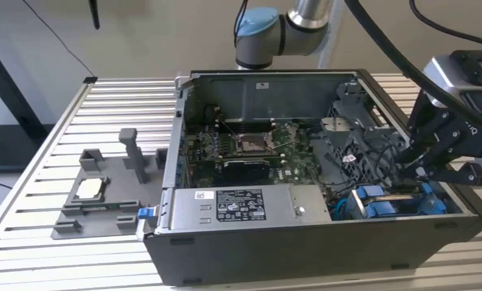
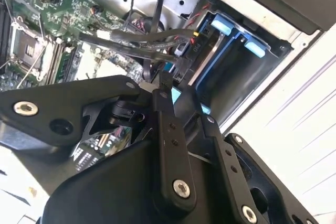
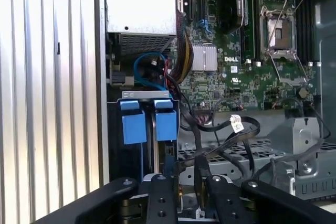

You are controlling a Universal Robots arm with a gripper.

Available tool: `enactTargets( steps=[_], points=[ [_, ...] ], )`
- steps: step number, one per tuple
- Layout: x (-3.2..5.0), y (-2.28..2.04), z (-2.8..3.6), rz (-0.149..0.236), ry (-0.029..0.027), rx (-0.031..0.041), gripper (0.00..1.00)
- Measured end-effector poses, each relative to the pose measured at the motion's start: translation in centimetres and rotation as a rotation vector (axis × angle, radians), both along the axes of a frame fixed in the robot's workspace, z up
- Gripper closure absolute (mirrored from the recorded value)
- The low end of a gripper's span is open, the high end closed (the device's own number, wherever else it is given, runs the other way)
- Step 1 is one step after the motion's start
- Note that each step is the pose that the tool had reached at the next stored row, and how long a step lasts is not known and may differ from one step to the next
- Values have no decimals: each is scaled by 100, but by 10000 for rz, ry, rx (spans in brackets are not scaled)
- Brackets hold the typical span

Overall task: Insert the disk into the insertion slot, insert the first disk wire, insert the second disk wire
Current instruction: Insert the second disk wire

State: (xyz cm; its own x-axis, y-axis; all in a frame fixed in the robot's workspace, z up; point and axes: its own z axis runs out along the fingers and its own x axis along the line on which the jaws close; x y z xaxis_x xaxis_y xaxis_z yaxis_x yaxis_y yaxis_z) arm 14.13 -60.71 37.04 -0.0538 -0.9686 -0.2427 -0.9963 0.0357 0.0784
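Beside the insertion slot (image 3: 142, 145) with 2 blue clips (image 3: 133, 127), 1 tool (image 3: 181, 190), seemingly closed on a wire (image 3: 210, 153).

Arm (image 1: 283, 30): enters from the far side, elbow joint high in the exterior view.
Wrist (image 1: 459, 85): at the exterior view's right, angled downward.
Gripper (image 1: 422, 173): black fingers (image 2: 170, 129) close together, pointing down.

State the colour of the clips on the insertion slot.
Bright blue clips on the grey insertion slot, clearest in the first wrist view.
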Motion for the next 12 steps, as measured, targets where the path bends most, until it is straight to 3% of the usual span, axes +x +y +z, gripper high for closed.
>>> enactTargets(
  steps=[4, 12],
  points=[
    [0, 0, 81, 1, 0, 3, 70],
    [0, 0, 92, 1, 0, 1, 70]
  ],
)
